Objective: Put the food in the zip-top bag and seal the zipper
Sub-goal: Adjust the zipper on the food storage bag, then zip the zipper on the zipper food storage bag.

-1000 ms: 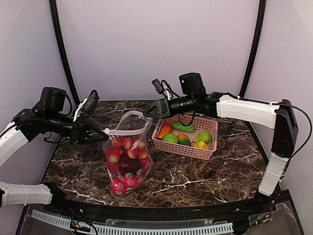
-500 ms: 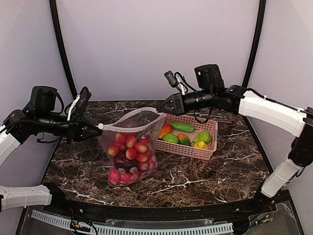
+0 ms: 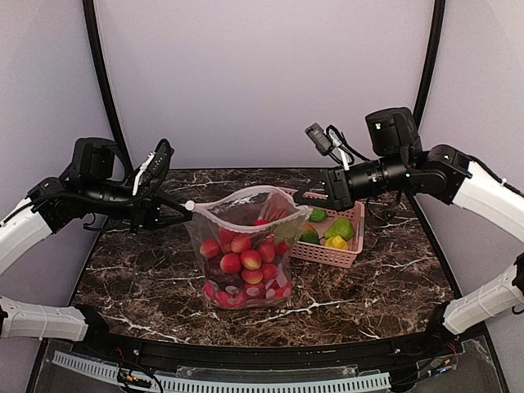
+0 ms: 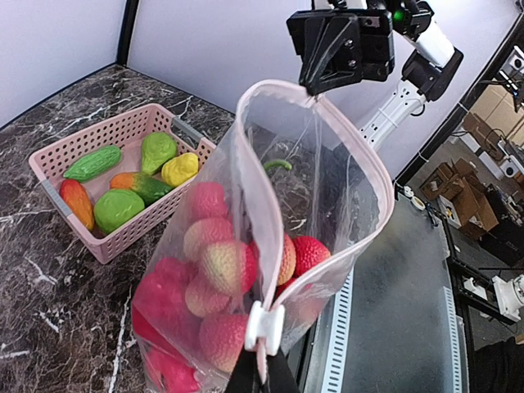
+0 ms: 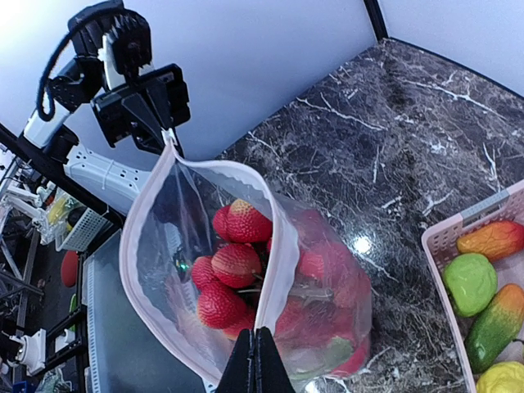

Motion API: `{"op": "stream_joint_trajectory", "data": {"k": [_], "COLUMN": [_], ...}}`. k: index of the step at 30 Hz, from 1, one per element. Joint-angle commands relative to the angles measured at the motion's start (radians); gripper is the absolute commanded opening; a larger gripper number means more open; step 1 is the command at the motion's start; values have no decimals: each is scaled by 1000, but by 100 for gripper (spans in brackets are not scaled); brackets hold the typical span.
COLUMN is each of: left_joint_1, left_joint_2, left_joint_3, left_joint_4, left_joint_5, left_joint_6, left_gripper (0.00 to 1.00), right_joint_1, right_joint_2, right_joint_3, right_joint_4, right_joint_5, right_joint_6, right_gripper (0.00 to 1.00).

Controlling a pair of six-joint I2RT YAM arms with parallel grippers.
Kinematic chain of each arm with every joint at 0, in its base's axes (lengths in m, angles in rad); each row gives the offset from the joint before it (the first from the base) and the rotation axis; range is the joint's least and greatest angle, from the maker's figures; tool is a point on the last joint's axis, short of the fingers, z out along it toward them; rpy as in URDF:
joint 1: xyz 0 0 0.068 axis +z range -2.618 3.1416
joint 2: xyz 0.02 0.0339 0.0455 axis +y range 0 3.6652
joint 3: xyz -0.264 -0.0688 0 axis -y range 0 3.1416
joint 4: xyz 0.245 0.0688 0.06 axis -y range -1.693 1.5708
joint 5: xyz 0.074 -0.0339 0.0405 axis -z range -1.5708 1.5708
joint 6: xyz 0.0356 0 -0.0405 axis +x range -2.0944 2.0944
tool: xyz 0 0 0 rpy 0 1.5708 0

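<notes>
The zip-top bag (image 3: 246,254) hangs between both grippers with its bottom down at the marble table, its mouth pulled open. Red food (image 3: 243,262) fills its lower half; it is also seen as red bumpy fruits (image 5: 237,264) and paler ones (image 4: 225,266). My left gripper (image 3: 187,210) is shut on the left end of the zipper (image 4: 258,188), just below a white slider (image 4: 264,327). My right gripper (image 3: 301,199) is shut on the opposite end of the zipper (image 5: 282,246). The two pinkish-white zipper strips stand apart in a wide loop.
A pink lattice basket (image 3: 348,246) stands right behind the bag, holding green, orange and yellow toy produce (image 4: 119,209). A black rail (image 3: 262,354) runs along the table's near edge. Dark marble table (image 3: 131,278) shows to the left and right of the bag.
Both grippers have carried the bag rightward, so it now stands in front of the basket. The right gripper pulled away to the right and the mouth has stretched wider.
</notes>
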Motion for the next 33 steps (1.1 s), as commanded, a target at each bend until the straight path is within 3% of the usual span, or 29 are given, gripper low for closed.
{"op": "stream_joint_trajectory", "data": {"k": [1, 3, 6, 10, 17, 24, 33], "left_joint_1": [-16, -17, -17, -17, -17, -18, -18], "left_joint_2": [-4, -8, -25, -43, -52, -48, -60], "left_joint_3": [-56, -80, -100, -113, -118, -110, -97], "left_joint_4": [139, 154, 157, 160, 145, 113, 72], "left_joint_5": [58, 57, 58, 65, 80, 88, 72], "left_joint_6": [-34, -31, -24, -23, -11, 8, 25], "left_gripper": [1, 1, 1, 1, 1, 1, 1], "right_joint_1": [15, 20, 68, 126, 217, 260, 258], "right_joint_2": [-11, 8, 68, 162, 366, 584, 668], "right_joint_3": [-26, 2, 111, 233, 385, 588, 643], "right_joint_4": [-29, -41, -57, -32, 82, 73, 42], "right_joint_5": [71, 92, 140, 145, 53, -33, -96], "right_joint_6": [-10, -30, -93, -165, -250, -297, -307], "right_gripper": [10, 33, 56, 68, 57, 48, 26]}}
